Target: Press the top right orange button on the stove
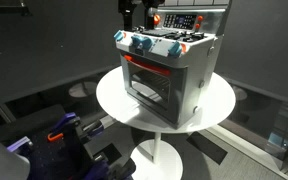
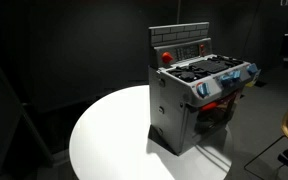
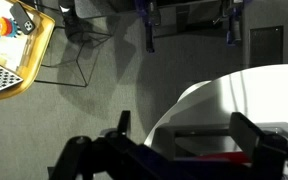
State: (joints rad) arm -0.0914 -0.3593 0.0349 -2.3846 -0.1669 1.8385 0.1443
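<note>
In an exterior view, a purple clamp [image 1: 59,130] is sitting on the robot's dark stand at the left, lower than the round white table [image 1: 114,95]. The stove [image 1: 174,75] is standing upright on that table, with its glass door facing the camera and its knobs running along the front top edge. The gripper [image 1: 134,14] is hanging over the stove's back left corner, apart from it. Just to its right, an orange button [image 1: 156,20] is showing on the dark back panel, untouched.

In an exterior view, the table [image 2: 104,135] is filling the left and the stove [image 2: 189,100] is sitting toward its right side. The orange button [image 2: 166,57] is showing at the panel's left end.

In the wrist view, a yellow-rimmed chair [image 3: 24,55] is standing at the top left, with its wire legs showing beside it. Along the bottom the gripper [image 3: 184,130] is standing wide, its dark fingers [image 3: 122,128] far apart and gripping nothing. Between them a strip of the stove [image 3: 209,152] is showing, with the table [image 3: 269,90] curving off to the right.
</note>
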